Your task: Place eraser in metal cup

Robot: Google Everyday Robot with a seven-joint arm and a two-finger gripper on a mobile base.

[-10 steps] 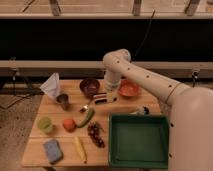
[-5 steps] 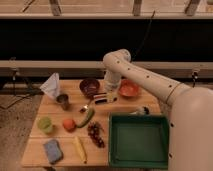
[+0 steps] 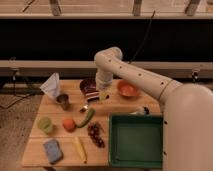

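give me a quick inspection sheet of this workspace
surface: wooden table, crowded
job's things: eraser striped, at the gripper, over the dark maroon bowl; metal cup upright on the table, left of the eraser
clutter: orange bowl, green tray, light green cup, blue sponge, orange fruit, green vegetable, grapes, yellow item, white bag
grippers: gripper low above the table's back middle, by the eraser
cables: dark cable behind the table
surroundings: railing and dark wall behind
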